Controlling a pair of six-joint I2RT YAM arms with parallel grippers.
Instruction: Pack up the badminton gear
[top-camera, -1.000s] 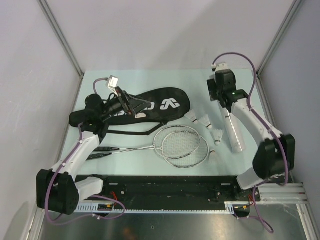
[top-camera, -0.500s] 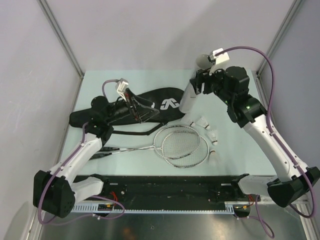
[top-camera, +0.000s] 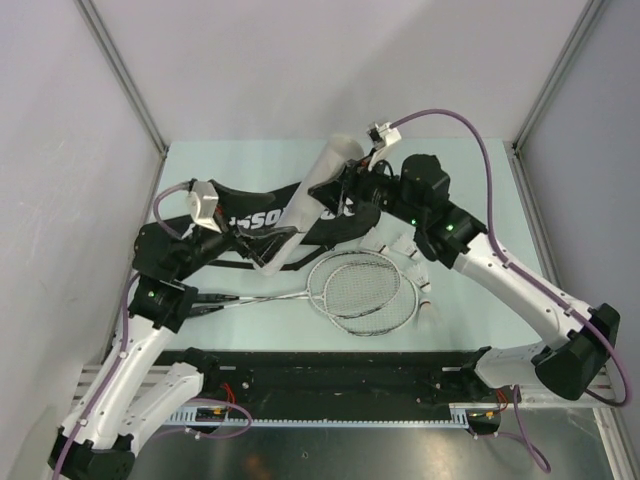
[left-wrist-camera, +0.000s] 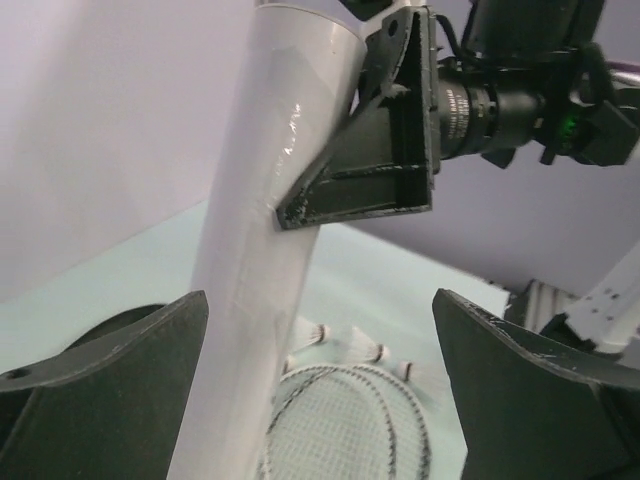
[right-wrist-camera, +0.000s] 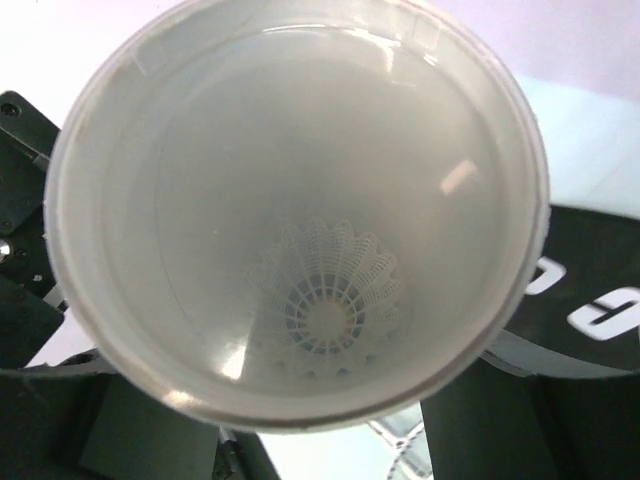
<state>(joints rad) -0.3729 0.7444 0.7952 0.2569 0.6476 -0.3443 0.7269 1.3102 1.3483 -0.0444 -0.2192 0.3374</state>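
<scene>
My right gripper (top-camera: 335, 195) is shut on the white tube (top-camera: 310, 205) and holds it tilted in the air over the black CROSSWAY bag (top-camera: 240, 218). The right wrist view looks into the tube's open mouth (right-wrist-camera: 300, 210), with one shuttlecock (right-wrist-camera: 325, 300) at its bottom. My left gripper (top-camera: 265, 243) is open, with the tube's lower end (left-wrist-camera: 255, 260) between the jaws, close to the left finger (left-wrist-camera: 100, 400). Two rackets (top-camera: 360, 290) lie crossed in front of the bag. Loose shuttlecocks (top-camera: 403, 243) lie to their right, and they also show in the left wrist view (left-wrist-camera: 375, 352).
The racket handles (top-camera: 205, 302) point left, under my left arm. The bag's strap (top-camera: 290, 263) loops toward the racket heads. Grey walls with metal frame posts close in the table on three sides. A black rail (top-camera: 340, 375) runs along the near edge.
My right arm lifted the tube off the table's right side and carried it left over the bag. My left gripper rose and turned and now straddles the tube's lower end.
</scene>
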